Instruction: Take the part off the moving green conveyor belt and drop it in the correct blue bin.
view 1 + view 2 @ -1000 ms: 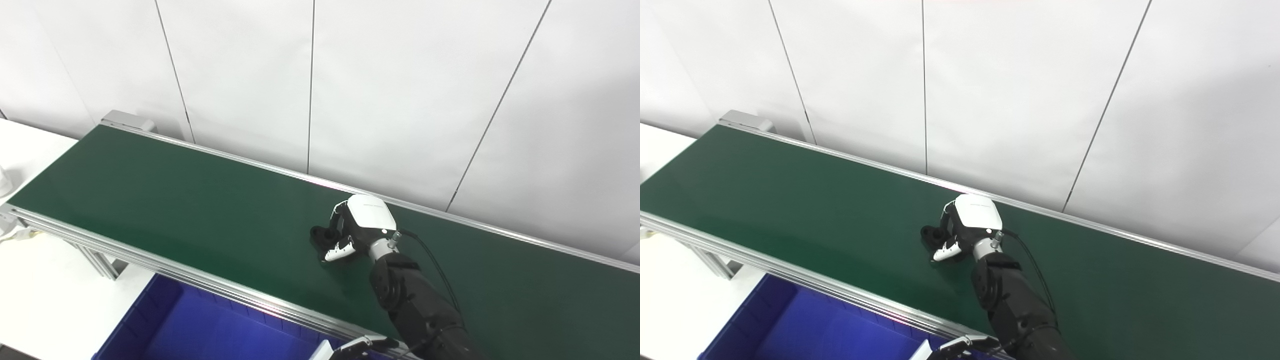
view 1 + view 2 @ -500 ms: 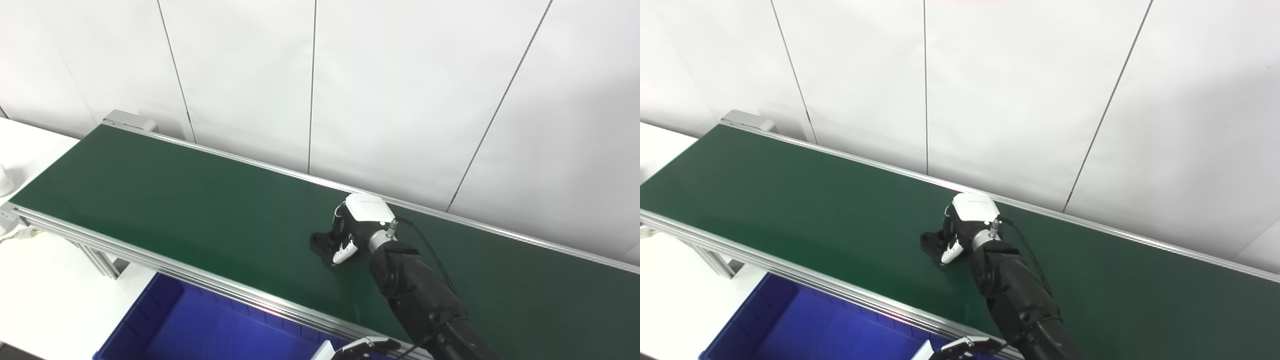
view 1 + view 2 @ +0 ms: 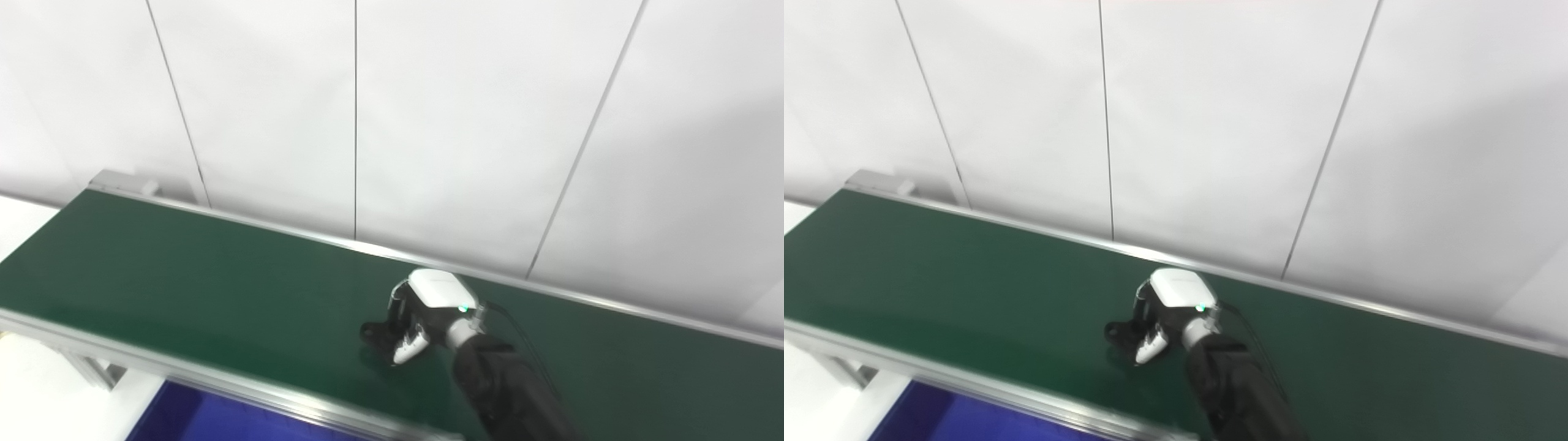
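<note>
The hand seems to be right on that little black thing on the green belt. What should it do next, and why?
Probably lift straight up. The right hand looks closed around the black part, which seems to sit on the conveyor belt. The blue bin lies below the belt's near edge, so the part must clear that rail first.

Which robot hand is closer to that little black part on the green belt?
The right robot hand: its fingers are wrapped on the black part on the green belt. The left robot hand is out of view.
</note>
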You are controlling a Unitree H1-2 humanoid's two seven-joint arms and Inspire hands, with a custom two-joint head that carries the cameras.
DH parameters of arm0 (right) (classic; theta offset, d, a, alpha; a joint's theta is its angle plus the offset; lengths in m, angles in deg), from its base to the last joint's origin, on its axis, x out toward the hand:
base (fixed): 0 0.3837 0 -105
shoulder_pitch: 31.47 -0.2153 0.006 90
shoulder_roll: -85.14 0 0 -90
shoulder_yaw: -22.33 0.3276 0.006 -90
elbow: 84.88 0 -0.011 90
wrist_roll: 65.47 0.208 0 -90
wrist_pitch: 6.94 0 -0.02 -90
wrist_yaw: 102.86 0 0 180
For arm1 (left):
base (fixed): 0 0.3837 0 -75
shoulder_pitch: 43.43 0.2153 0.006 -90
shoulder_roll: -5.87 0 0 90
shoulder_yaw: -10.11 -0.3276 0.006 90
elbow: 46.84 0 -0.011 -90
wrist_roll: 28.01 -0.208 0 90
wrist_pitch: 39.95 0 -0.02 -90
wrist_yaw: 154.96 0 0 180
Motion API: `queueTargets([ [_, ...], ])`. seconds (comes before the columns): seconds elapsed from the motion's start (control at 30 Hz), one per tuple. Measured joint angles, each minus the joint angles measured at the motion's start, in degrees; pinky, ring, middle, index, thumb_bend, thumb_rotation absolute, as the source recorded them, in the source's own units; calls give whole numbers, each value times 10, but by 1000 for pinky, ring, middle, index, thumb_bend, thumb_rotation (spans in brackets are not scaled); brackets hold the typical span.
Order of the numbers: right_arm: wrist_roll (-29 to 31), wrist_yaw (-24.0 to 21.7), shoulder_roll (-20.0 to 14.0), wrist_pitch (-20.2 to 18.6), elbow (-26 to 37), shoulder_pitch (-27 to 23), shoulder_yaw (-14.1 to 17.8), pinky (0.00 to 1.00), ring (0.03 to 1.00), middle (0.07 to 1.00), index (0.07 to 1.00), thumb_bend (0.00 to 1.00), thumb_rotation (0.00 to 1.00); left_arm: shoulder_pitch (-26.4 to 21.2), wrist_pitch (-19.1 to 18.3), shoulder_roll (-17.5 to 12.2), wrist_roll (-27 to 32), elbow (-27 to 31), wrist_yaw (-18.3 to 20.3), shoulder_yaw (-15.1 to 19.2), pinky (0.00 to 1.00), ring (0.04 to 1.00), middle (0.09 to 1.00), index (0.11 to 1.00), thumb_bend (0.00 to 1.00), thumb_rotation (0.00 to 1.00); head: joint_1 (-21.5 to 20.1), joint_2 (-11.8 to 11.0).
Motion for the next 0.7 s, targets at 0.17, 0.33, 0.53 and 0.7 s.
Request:
queueTargets([
  [0.17,0,-16,-2,-3,83,11,15,111,178,469,491,526,4,0,0,-1,2,0,1,-1,681,804,830,803,900,868,-6,-3],
  [0.33,0,-36,-8,-20,165,27,37,131,198,470,490,526,4,0,0,-1,5,-1,4,-1,687,806,832,810,906,876,-12,-4],
  [0.53,0,-50,-30,-26,229,51,61,134,203,470,487,527,5,1,0,0,9,2,14,2,676,802,832,810,944,907,-23,-2],
  [0.7,2,-64,-18,-28,287,74,66,115,175,469,486,527,4,6,1,-7,11,9,16,2,674,802,834,809,937,918,-37,1],
])
